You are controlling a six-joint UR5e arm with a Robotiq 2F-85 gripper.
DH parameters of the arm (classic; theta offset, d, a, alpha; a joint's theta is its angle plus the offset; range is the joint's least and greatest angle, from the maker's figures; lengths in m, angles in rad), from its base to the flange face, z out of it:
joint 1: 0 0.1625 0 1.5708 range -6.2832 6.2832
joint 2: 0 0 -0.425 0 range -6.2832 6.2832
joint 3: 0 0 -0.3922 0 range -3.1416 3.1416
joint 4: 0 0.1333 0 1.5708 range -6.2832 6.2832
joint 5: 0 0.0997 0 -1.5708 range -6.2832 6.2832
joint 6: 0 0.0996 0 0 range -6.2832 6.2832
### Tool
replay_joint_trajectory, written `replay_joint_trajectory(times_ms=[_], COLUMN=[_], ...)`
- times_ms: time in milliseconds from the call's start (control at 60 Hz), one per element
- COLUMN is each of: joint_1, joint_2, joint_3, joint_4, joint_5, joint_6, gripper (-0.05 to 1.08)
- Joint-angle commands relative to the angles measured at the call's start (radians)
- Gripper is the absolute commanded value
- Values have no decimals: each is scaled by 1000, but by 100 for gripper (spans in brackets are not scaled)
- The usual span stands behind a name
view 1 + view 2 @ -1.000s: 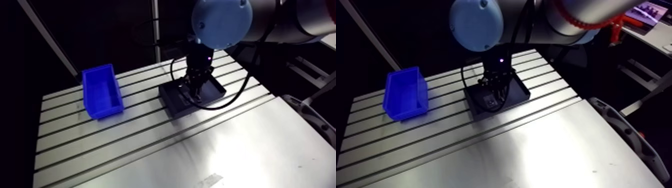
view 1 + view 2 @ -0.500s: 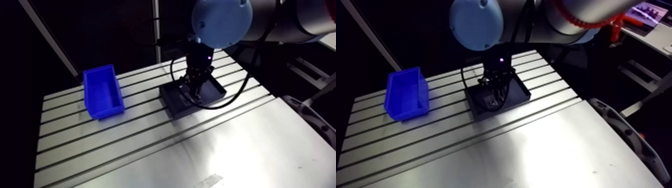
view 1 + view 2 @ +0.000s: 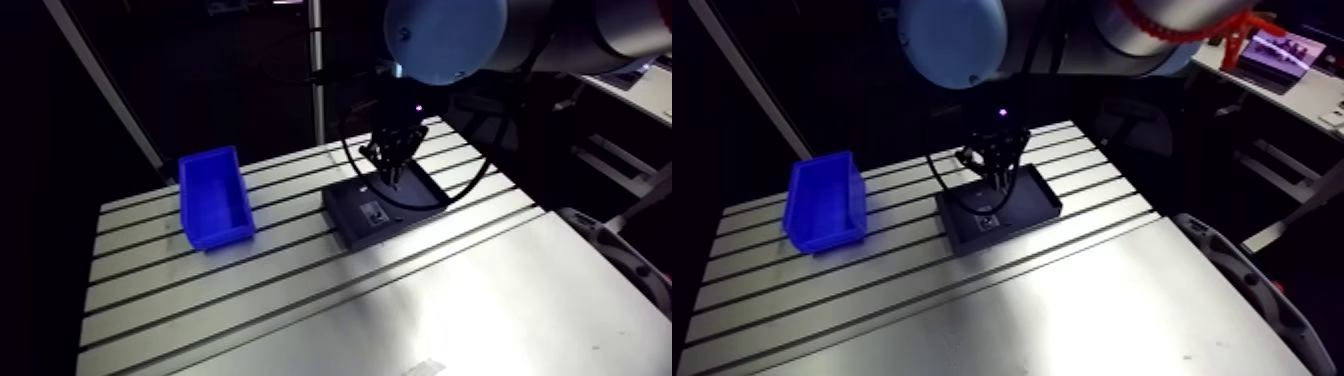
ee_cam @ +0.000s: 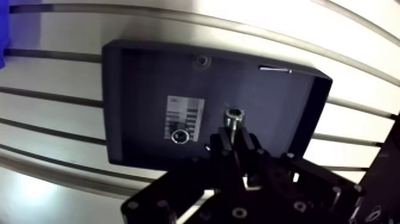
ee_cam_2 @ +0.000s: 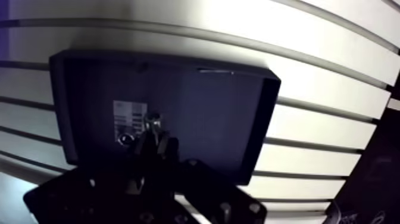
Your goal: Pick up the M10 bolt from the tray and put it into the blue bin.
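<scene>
In the wrist view a silver hex-socket bolt (image 4: 233, 117) stands upright, and my gripper (image 4: 233, 133) is shut on its shank. The bolt hangs above the black tray (image 4: 143, 89), over its floor beside a white label (image 4: 184, 116). In the arm view the gripper (image 3: 393, 166) hovers a little above the tray (image 3: 350, 200), over its far side. The blue bin (image 3: 215, 197) sits open on the slotted table to the tray's left, well apart from the gripper.
A small ring-shaped part (image 4: 180, 137) lies on the tray's label. Another small round part (image 4: 203, 60) and a thin pin (image 4: 275, 70) rest near the tray's far wall. Slotted table (image 3: 260, 290) stretches between bin and tray.
The gripper has risen from the tray floor to above the tray, with the bolt between its fingers. The arm camera has shifted too. Bin and tray have not moved.
</scene>
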Motion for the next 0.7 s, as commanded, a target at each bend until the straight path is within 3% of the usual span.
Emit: replay_joint_trajectory(times_ms=[17, 100, 183, 383, 567, 700], joint_1=[24, 42, 109, 153, 222, 247], joint_2=[-71, -87, -113, -168, -174, -170], joint_3=[-14, -23, -49, -64, -102, -137], joint_4=[42, 73, 151, 195, 198, 232], joint_5=[1, 3, 10, 20, 17, 19], joint_6=[-4, -15, -151, -339, -531, -584], gripper=[107, 107, 108, 107, 106, 106])
